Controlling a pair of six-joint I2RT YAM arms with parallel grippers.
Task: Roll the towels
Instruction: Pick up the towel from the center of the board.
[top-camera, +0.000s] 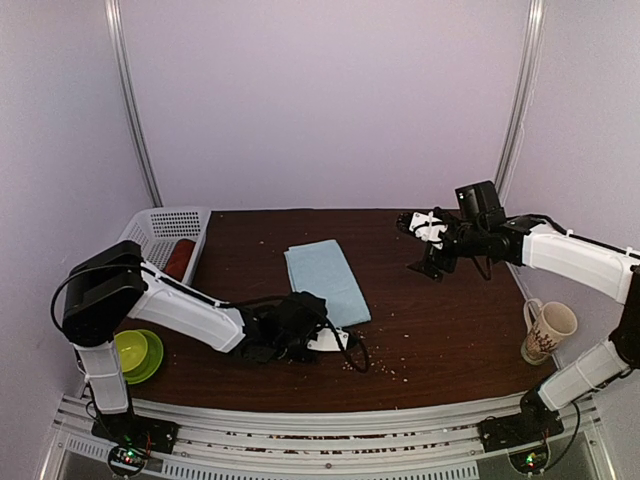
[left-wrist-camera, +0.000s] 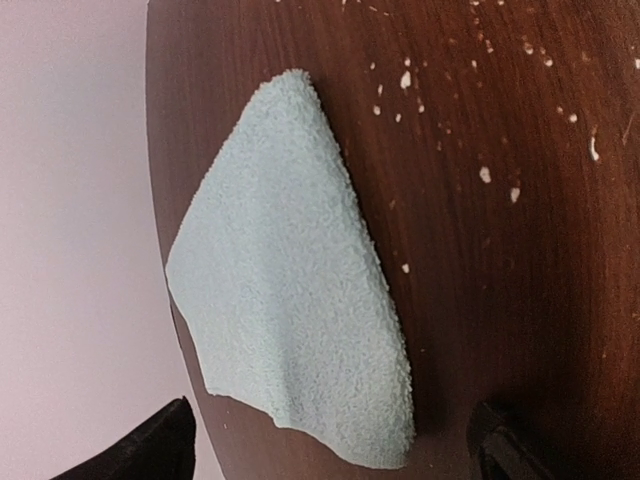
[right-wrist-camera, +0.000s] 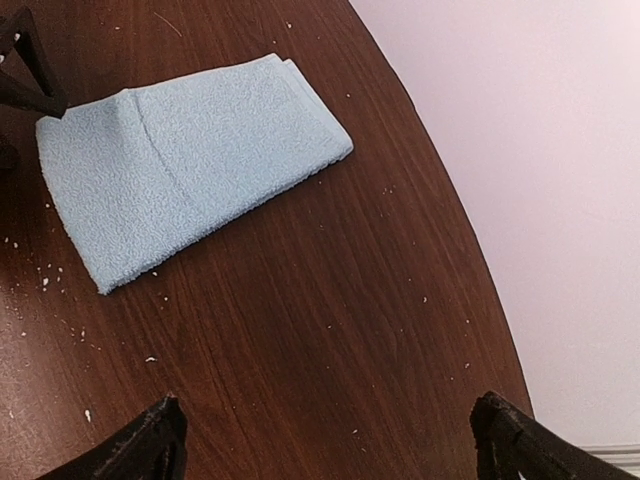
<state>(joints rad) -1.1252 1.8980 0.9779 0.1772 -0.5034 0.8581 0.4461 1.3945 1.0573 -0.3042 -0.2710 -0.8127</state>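
One pale-blue towel (top-camera: 326, 282), unrolled on table (top-camera: 450, 330)

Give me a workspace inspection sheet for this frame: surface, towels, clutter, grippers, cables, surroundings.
Surface: dark wood table, scattered with pale crumbs.
Job's things: light-blue towel lies flat at centre, folded, not rolled; rust-red towel sits in the white basket, far left.
Clutter: green bowl near left; mug near right.
Grippers: left gripper open, at the blue towel's near end; right gripper open, raised, clear of the towel.
Cables: black cable loops on the table by the left wrist.
Surroundings: pale walls, metal poles.
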